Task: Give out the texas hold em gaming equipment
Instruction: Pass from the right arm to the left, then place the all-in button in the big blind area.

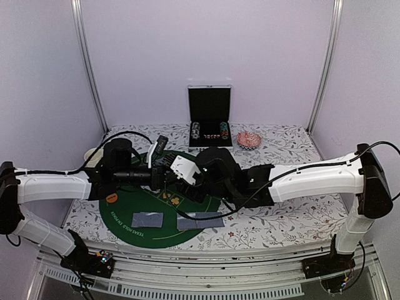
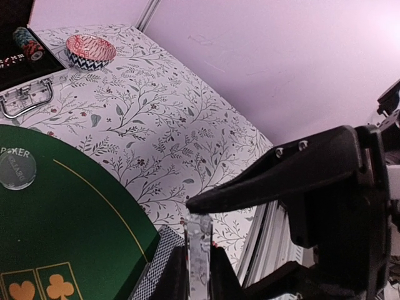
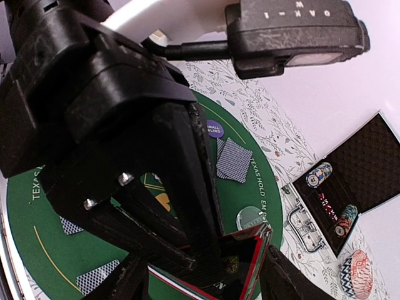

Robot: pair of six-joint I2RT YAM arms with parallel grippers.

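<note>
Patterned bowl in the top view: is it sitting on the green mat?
No: the bowl stands on the floral cloth beside the open case, well off the green mat.

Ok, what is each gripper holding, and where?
Right gripper clamps the red-edged card box across its sides. Left gripper pinches the same box at its edge.

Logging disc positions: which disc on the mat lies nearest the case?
The clear disc, at the mat's edge right by the case handle. The purple disc and orange disc lie farther from it.
</note>
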